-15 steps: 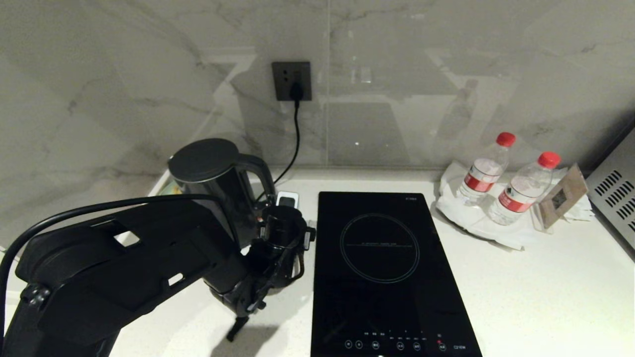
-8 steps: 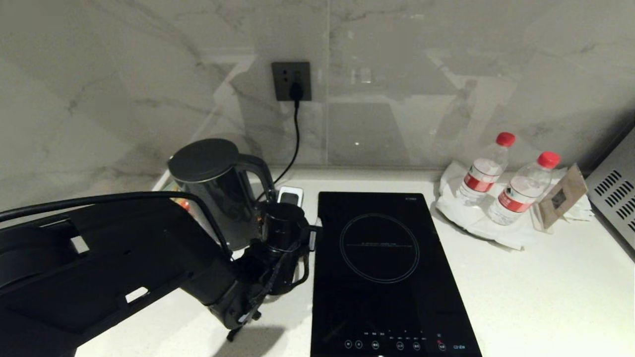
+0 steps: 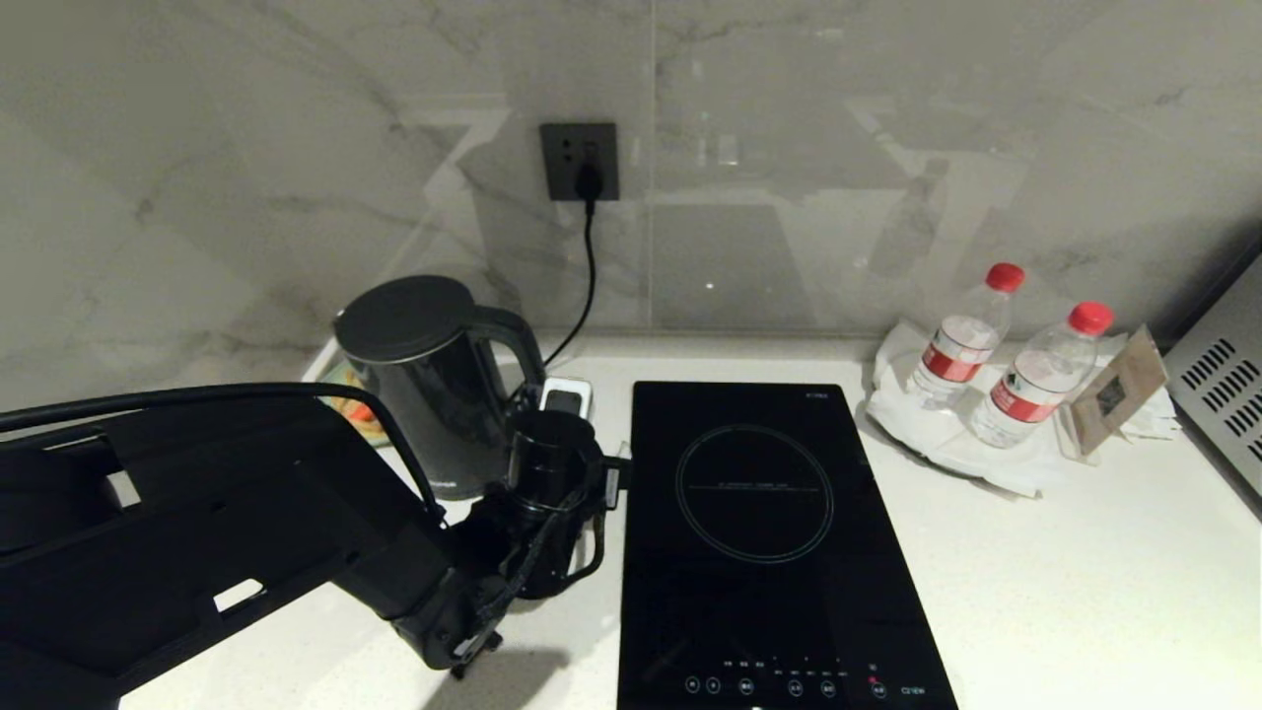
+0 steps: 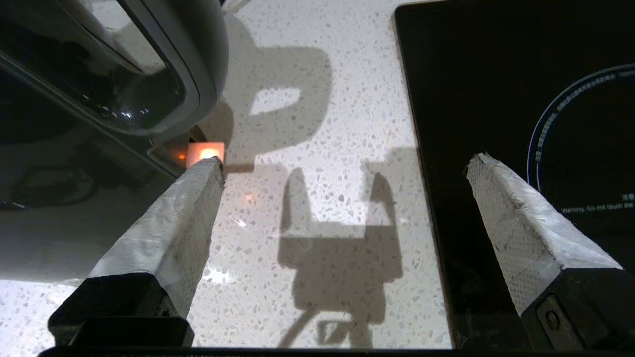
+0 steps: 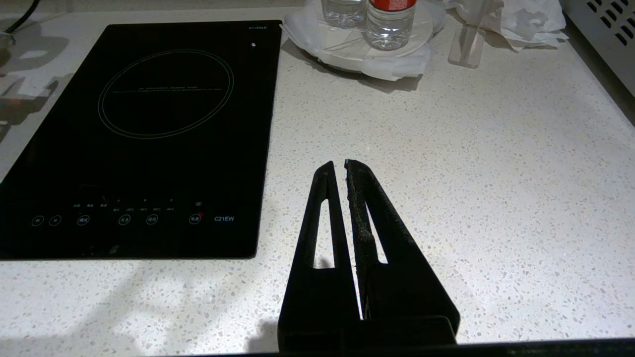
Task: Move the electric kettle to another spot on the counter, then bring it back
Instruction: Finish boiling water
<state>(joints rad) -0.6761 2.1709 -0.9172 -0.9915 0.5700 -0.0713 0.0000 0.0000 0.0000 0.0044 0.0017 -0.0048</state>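
Head view, far left: the left arm reaches in over the counter (image 3: 1085, 592), and its left gripper (image 4: 345, 163) hangs just beside the electric kettle (image 3: 434, 385), fingers (image 4: 168, 233) spread wide, gripping nothing. One padded tip sits next to the glowing orange switch at the foot of the kettle's handle; whether it touches, I can't tell. The kettle stands upright at the back left of the counter, long axis vertical, loop handle pointing right toward the induction hob (image 3: 769, 532). Behind it, a cord climbs to the wall socket (image 3: 580, 161). Further right, two water bottles (image 3: 1006, 365) on a white plate. Right gripper (image 5: 346, 163) hovers over bare counter, fingers pressed together, empty.
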